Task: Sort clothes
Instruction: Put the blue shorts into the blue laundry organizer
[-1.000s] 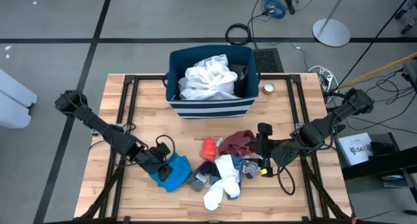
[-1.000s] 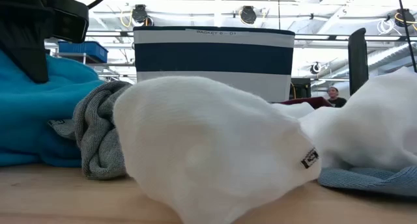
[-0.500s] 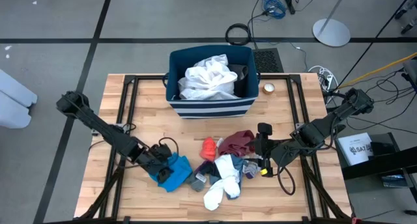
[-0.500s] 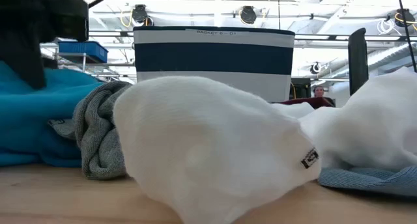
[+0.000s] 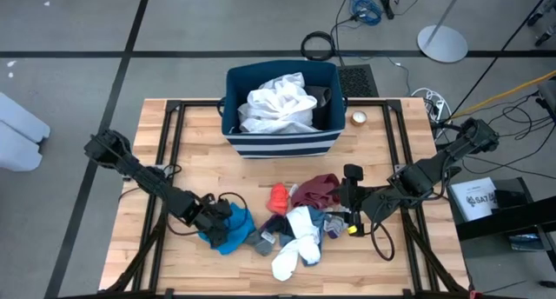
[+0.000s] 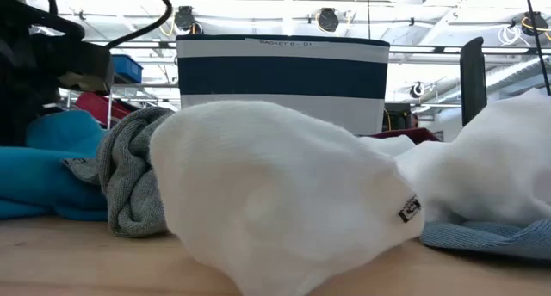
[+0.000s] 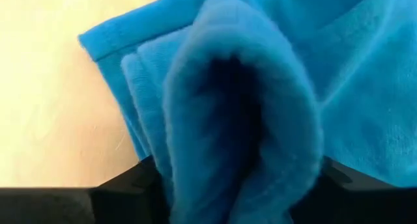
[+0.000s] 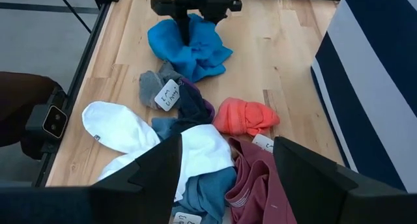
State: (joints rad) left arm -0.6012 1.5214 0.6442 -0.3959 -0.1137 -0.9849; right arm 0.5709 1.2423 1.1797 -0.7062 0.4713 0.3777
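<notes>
With jaws wide astride a fold of the bright blue garment (image 7: pixel 247 100), left gripper (image 5: pixel 217 221) is mid-pickup, closing due next; right gripper (image 5: pixel 345 201) waits open beside the pile.

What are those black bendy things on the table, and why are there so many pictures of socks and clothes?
Those are two robot arms sorting clothes. Each ends in an end effector with two fingers, like a pincher.

One picture looks straight down on the wooden table. One sits at table height, so a white sock looks huge. The other two come from cameras on the arms' wrists.

At the back stands a navy striped bin with white cloth in it. In front lies a pile: a red-orange piece, a maroon piece, white socks and a grey sock.

The left end effector is pushed into the bright blue garment, its fingers on either side of a fold, open around it. The right end effector waits open beside the pile, holding nothing.
</notes>
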